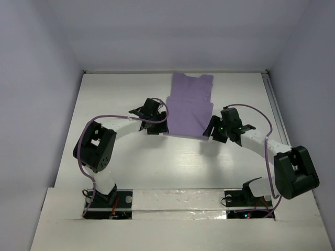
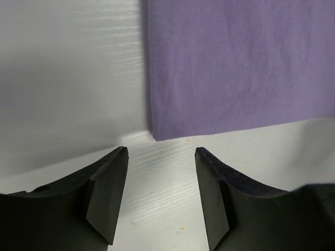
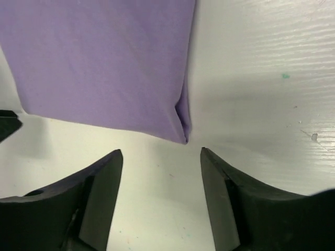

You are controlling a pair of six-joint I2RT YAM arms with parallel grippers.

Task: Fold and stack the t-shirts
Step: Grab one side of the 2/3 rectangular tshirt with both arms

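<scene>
- the t-shirt [image 1: 189, 106] lies flat on the white surface [image 1: 120, 157], centre-far, running from the back edge toward the arms. its near hem is between the two grippers.
- it reads as a narrow strip, not a spread shirt with sleeves out. sides look turned in, so the lengthwise folds are judged done.
- the right wrist view backs this up: the near right corner [image 3: 182, 130] shows a doubled layer along the edge.
- the left wrist view shows the near left corner [image 2: 154, 137] crisp and square, flat on the surface.
- left gripper [image 2: 161, 151]: jaws apart, nothing between them, just short of the left hem corner and not touching the cloth.
- right gripper [image 3: 161, 152]: jaws apart, empty, just short of the right hem corner, also clear of the cloth.
- from the top view, the left gripper [image 1: 153, 121] and right gripper [image 1: 215, 128] flank the hem roughly symmetrically.
- remaining, as judged: pinch both hem corners, carry the hem toward the collar for the crosswise fold, maybe a second one, then place.
- only one shirt is in view, so there is no stack yet.
- rough estimate: about halfway through this shirt.
- risk: thin cloth, so the jaws may catch only the top layer and open up the side folds.
</scene>
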